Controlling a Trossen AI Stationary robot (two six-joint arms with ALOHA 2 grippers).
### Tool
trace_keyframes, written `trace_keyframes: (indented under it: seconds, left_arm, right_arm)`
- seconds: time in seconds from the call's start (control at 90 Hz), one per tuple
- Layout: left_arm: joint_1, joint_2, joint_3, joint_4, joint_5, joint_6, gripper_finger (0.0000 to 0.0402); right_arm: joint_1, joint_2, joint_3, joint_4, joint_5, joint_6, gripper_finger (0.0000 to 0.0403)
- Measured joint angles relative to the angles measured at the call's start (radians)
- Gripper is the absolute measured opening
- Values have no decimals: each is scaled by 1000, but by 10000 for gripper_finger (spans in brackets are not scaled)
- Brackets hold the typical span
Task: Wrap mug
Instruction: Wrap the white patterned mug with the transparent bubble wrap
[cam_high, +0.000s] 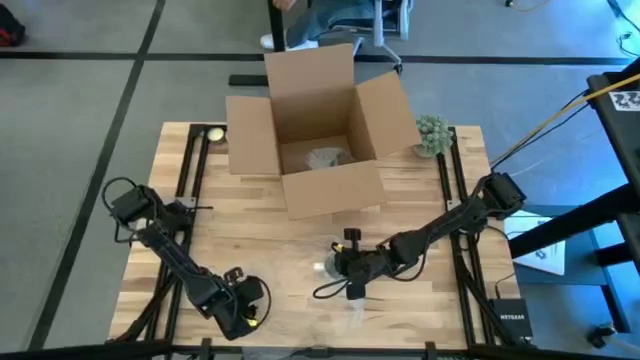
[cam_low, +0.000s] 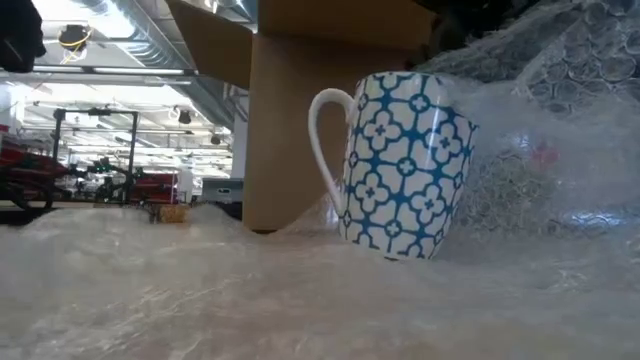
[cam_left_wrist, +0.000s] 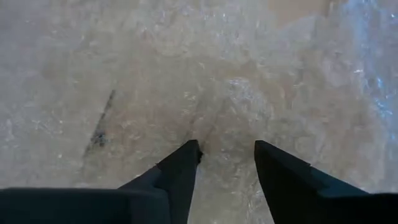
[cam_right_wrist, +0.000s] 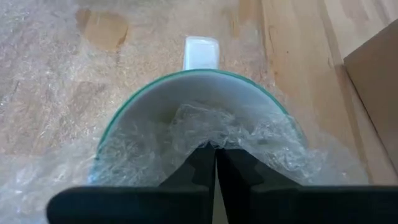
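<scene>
Mug (cam_low: 405, 165) sits upright on bubble wrap (cam_low: 200, 290) at low-centre of the high view w/ right hand (cam_right_wrist: 216, 163) pinched shut on wrap tucked over its rim, left hand (cam_left_wrist: 227, 155) gaping narrowly above the sheet; pull film taut, don't tip mug.

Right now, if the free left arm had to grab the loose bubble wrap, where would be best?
Probably the flat sheet edge right before the left tool, from above: the bubble wrap lies spread on the table, and its fingers are already open over it. The right tool pinches wrap at the mug rim.
</scene>
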Motion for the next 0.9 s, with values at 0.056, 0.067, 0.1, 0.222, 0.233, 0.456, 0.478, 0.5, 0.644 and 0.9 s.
trace_keyframes:
  seconds: [0.056, 0.067, 0.1, 0.222, 0.233, 0.456, 0.478, 0.5, 0.644, 0.9]
  left_arm:
    - [4, 0, 0, 0, 5, -1, 110]
    - [4, 0, 0, -1, 6, -3, 105]
    - [5, 0, -1, -1, 9, -6, 88]
    - [5, -6, 4, -2, 14, -13, 17]
    - [5, -7, 4, -1, 14, -16, 14]
    - [-11, -104, 9, -125, -80, -54, 0]
    - [-12, -116, 13, -138, -96, -58, 0]
    - [-12, -127, 17, -151, -113, -60, 0]
    - [-12, -195, 22, -163, -241, -33, 0]
    - [5, -272, 33, -132, -399, 71, 0]
  right_arm:
    - [0, 0, 0, 0, 0, 0, 1]
    - [0, 0, 0, 0, 0, 0, 1]
    - [0, 0, 0, 1, 0, 0, 1]
    - [0, 0, 0, 4, 8, 4, 1]
    - [0, 0, 0, 5, 9, 8, 1]
    - [0, 0, 0, 20, 22, 90, 1]
    - [0, 0, 0, 27, 25, 94, 1]
    - [-1, 0, 0, 37, 27, 95, 1]
    - [-22, 0, 0, 92, 16, 103, 1]
    - [-39, 0, 0, 111, 19, 106, 1]
